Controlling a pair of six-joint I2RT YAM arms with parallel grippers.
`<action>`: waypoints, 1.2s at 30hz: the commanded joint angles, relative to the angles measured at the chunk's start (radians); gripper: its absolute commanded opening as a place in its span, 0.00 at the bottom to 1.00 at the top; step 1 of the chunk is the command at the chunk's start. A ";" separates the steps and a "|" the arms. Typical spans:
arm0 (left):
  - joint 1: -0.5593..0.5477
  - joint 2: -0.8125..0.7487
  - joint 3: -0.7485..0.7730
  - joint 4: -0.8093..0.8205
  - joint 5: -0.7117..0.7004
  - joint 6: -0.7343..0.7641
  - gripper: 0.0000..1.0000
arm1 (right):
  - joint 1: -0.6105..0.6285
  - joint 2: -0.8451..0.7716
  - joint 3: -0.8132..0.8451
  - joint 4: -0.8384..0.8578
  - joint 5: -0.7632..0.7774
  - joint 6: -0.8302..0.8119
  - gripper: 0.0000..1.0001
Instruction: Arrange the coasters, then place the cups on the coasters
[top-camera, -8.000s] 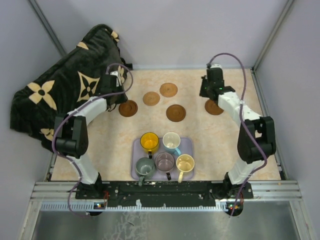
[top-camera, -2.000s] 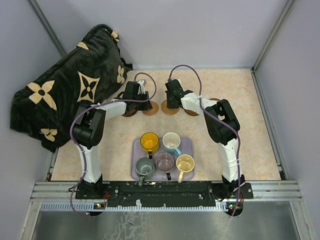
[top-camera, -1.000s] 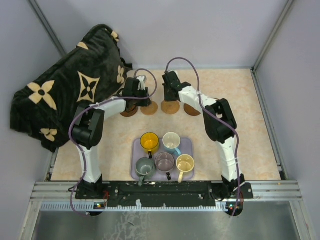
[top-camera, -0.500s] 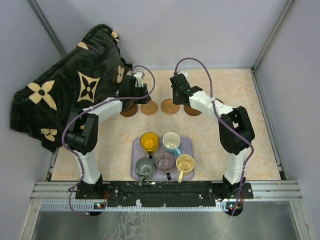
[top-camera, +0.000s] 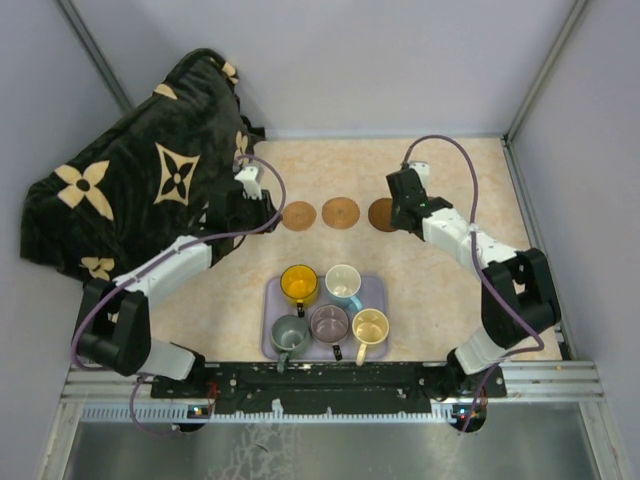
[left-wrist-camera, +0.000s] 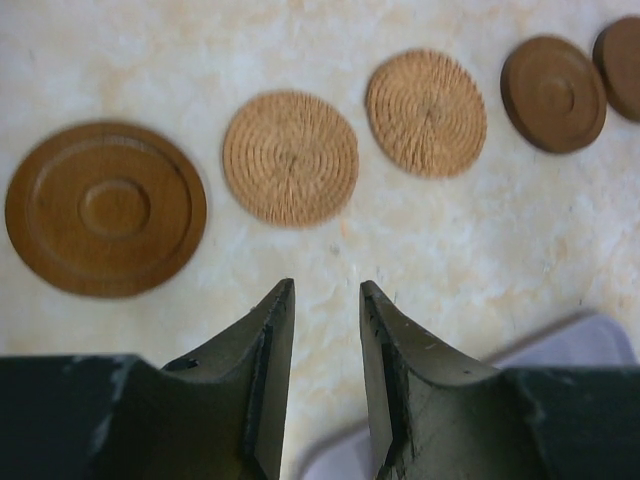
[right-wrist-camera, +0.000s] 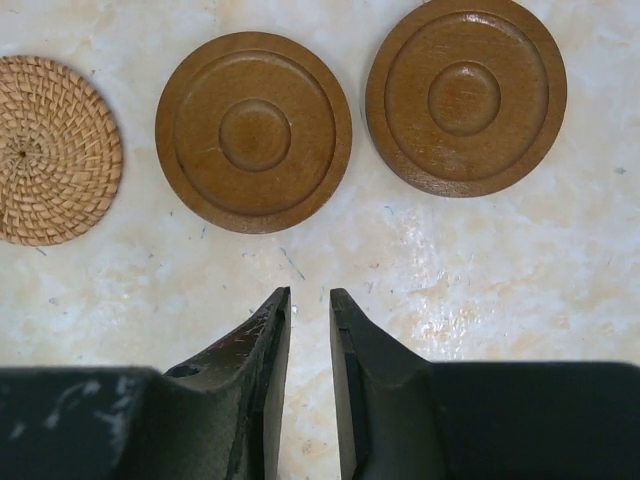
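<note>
Wooden and woven, your five coasters (left-wrist-camera: 290, 157) lie flat in a row on the table (top-camera: 450, 300), each apart from its neighbour. Two woven ones sit between one dark disc at the 9 o'clock end and two at the 3 o'clock end. At 6 o'clock from the row, the five cups (top-camera: 329, 323) stand bunched on the lavender tray (top-camera: 378, 286). Your left gripper (left-wrist-camera: 325, 290) hangs near the 9 o'clock end, jaws slightly parted, pinching nothing. Your right gripper (right-wrist-camera: 305, 295) hangs near the 3 o'clock end, jaws a narrow slit apart, also empty.
</note>
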 joint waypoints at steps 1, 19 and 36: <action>-0.007 -0.107 -0.120 0.010 0.020 -0.053 0.39 | 0.005 -0.017 -0.017 0.052 0.068 -0.012 0.22; -0.026 -0.375 -0.223 -0.102 -0.043 -0.039 0.38 | -0.145 0.077 -0.073 0.060 0.024 0.037 0.14; -0.029 -0.381 -0.258 -0.112 -0.046 -0.068 0.39 | -0.210 0.180 -0.085 0.093 -0.041 0.050 0.13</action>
